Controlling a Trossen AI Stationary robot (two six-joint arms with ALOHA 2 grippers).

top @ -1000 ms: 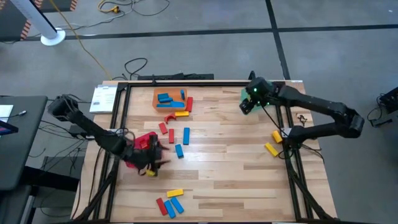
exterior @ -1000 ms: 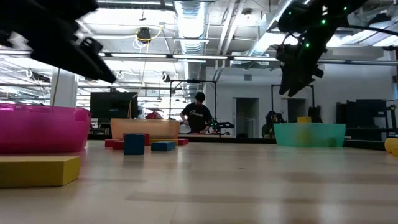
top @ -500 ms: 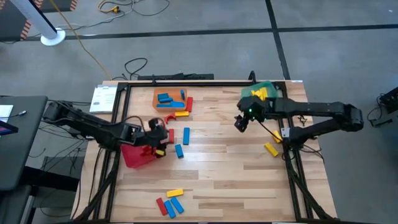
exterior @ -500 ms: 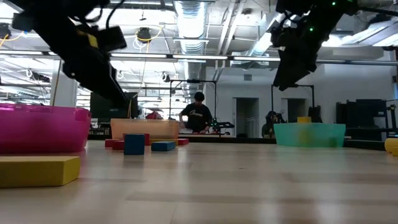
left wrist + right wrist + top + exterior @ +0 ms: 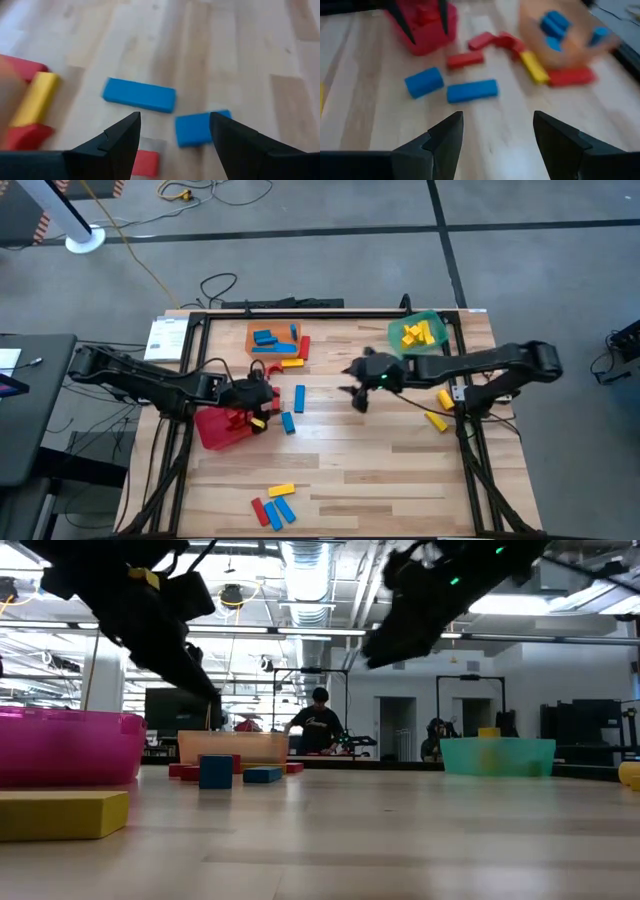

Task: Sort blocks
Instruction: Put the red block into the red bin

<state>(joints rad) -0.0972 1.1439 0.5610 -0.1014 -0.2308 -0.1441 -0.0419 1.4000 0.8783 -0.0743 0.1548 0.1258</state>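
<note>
Loose blocks lie flat on the wooden table: two blue blocks (image 5: 300, 397) (image 5: 288, 422), red ones (image 5: 275, 398) and a yellow one (image 5: 292, 363) near the middle. A mixed cluster (image 5: 275, 505) lies at the near edge, and two yellow blocks (image 5: 440, 408) at the right. My left gripper (image 5: 268, 402) hovers open beside the red bin (image 5: 218, 428), above the blue blocks (image 5: 139, 95). My right gripper (image 5: 352, 395) hovers open over bare wood right of them, facing the blue blocks (image 5: 472, 90). Neither holds anything.
An orange bin (image 5: 273, 340) with blue blocks stands at the far middle. A green bin (image 5: 420, 335) with yellow blocks stands at the far right. A black frame (image 5: 200, 360) edges the table. Bare wood spans the middle and near right. People sit in the room beyond.
My left gripper has swung from the red bin's near side toward the far edge and the table's middle, and is still moving beside the blue blocks. My right gripper has moved from above the green bin toward the table's left and near edge, tipping and rolling; the bin's yellow blocks now show.
</note>
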